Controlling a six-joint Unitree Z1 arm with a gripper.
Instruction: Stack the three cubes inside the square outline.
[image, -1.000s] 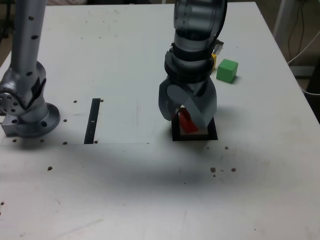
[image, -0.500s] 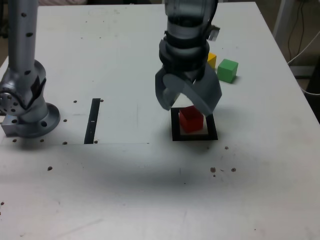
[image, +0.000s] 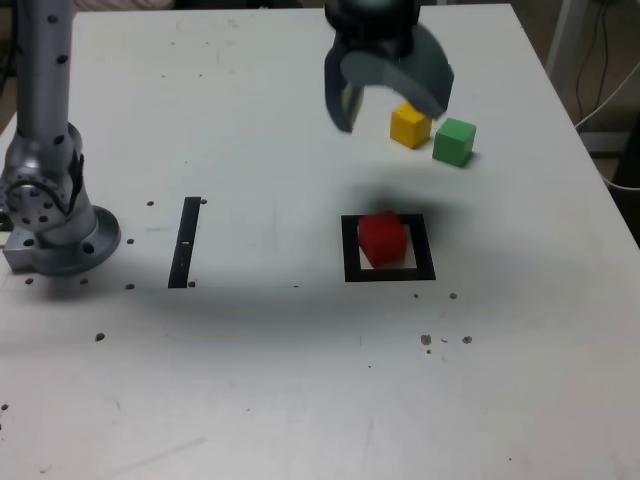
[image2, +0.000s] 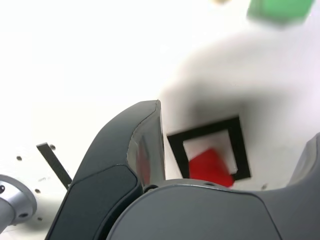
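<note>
Small matte red cube (image: 382, 238) sits inside thick black square outline (image: 388, 274). Grey gripper (image: 390, 102) hangs above, jaws spread wide, empty. Yellow cube (image: 410, 126) and green cube (image: 454, 141) sit side by side far right in the exterior view; thin black strip (image: 186, 241) on the left.

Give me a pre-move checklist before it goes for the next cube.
1. Red cube sits inside the square outline: ok, though toward the frame's near side.
2. Gripper is open and empty: ok, jaws spread, nothing between them.
3. Gripper is clear of the red cube: ok, raised well above the table and off to the far side.
4. Yellow cube is free to grasp: cannot tell; the green cube stands very close on the exterior view's right, and one jaw partly hides the yellow one.
5. Top of the red cube is bare for stacking: ok.
</note>
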